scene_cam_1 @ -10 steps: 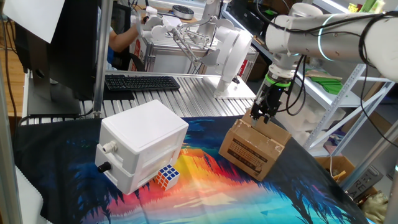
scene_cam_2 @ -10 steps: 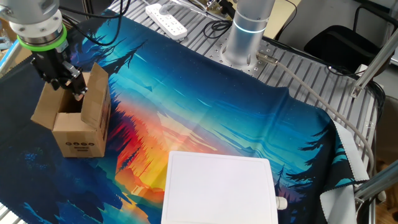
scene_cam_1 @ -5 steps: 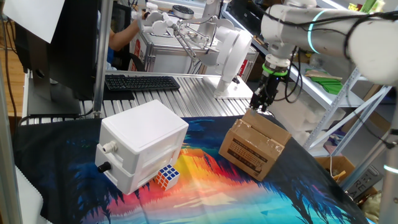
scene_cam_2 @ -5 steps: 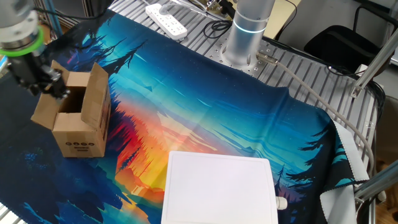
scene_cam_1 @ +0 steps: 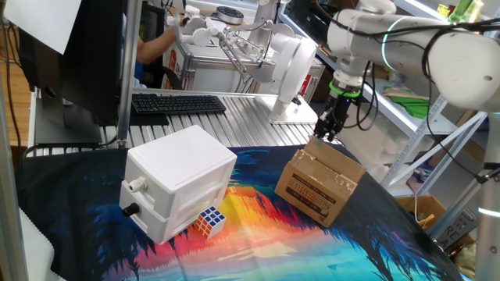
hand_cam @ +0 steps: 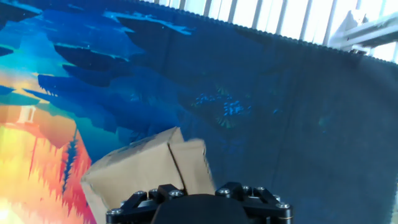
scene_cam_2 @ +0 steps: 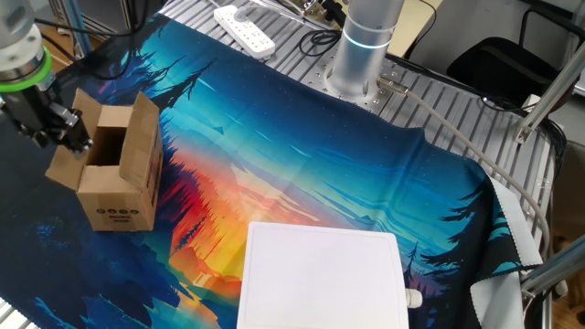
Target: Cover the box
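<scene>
The gripper [scene_cam_2: 75,139], whose fingers are partly open, hangs beside the outer flap of the open cardboard box [scene_cam_2: 114,178] on the printed cloth [scene_cam_2: 302,174]; it should push this flap inward gently, low on the flap, without shifting the box.

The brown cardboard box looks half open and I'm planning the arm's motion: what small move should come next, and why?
Probably push inward: the gripper sits at the outer side of the brown cardboard box, beside a flap splayed outward. The top shows open, so sweeping that flap over the opening seems the next step.
</scene>
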Controlling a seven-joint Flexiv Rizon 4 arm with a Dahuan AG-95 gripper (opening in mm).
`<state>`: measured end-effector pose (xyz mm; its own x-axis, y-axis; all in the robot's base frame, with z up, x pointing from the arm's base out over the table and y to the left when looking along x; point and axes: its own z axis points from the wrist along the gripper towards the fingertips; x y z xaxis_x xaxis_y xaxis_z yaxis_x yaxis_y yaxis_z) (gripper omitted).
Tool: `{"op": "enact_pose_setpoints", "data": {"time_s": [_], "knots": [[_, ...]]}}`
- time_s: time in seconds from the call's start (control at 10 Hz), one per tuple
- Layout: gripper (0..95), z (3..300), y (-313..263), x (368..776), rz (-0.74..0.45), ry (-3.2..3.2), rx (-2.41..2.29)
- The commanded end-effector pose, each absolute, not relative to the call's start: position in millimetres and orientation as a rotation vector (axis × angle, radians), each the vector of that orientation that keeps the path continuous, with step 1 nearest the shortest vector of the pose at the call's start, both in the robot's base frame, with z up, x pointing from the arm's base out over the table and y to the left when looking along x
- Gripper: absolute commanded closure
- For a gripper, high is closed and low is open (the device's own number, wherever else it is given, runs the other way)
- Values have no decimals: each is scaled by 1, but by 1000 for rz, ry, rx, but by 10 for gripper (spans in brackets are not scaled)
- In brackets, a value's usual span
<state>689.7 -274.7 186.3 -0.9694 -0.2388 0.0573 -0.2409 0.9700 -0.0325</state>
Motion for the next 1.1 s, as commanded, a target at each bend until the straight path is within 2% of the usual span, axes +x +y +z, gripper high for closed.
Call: {"op": "enact_pose_setpoints", "data": {"time_s": [0.1, 1.1], "knots": [[380, 180, -274, 688, 66, -3067, 356], [380, 184, -246, 646, 66, -3069, 201]]}}
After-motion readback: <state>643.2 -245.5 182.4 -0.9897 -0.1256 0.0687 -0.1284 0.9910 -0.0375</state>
